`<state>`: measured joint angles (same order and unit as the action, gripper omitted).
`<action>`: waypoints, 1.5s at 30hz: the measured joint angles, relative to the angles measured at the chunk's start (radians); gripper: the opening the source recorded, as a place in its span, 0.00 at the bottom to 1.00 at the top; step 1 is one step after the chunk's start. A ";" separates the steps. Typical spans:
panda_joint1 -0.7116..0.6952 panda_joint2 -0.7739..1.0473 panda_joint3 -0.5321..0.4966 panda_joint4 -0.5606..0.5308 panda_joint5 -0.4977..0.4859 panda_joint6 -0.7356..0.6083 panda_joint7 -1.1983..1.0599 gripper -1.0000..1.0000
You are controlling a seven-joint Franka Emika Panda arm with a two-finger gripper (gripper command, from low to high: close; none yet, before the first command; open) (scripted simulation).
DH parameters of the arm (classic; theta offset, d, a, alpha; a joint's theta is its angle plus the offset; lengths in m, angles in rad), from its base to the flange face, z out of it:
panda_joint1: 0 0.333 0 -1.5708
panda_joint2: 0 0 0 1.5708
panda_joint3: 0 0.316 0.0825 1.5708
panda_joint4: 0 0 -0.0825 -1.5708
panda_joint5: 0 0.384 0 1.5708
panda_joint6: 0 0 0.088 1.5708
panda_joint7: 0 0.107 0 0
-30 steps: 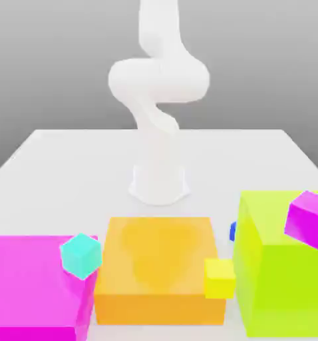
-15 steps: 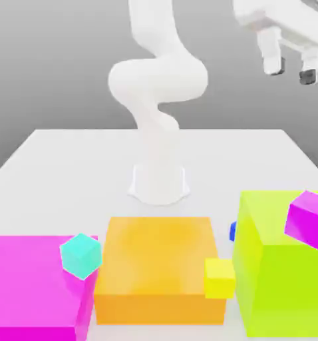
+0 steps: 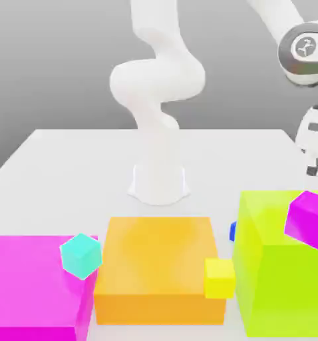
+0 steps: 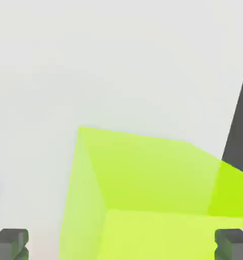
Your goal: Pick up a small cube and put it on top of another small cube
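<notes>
Hand (image 4: 121, 245) with fingers wide apart, near the big lime block (image 3: 281, 280)

Pale worktop (image 3: 82, 166): flat orange block (image 3: 155, 256) is sitting between flat magenta block (image 3: 32, 280) and taller lime-green block (image 3: 285, 290). Small cyan cube (image 3: 81, 256) is overlapping magenta's edge; small purple cube (image 3: 308, 218), lime-green's.

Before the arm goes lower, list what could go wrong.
The blue cube sits to the left of the tall lime-green block, so the open gripper might clip that block on its way down. The purple cube appears close to the block's top and could get knocked if the arm swings low across it.
</notes>
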<state>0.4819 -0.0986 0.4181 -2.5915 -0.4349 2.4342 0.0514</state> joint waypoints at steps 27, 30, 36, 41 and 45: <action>0.137 0.213 -0.280 -0.391 0.485 0.669 -0.796 0.50; 0.199 0.276 -0.340 -0.382 0.481 0.723 -0.790 0.50; 0.260 0.347 -0.390 -0.376 0.495 0.783 -0.790 0.00; 0.261 0.345 -0.392 -0.376 0.492 0.780 -0.789 0.00; 0.203 0.276 -0.341 -0.382 0.493 0.721 -0.799 0.00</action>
<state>0.6853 0.1770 0.0770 -2.9736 0.0584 3.1550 -0.7476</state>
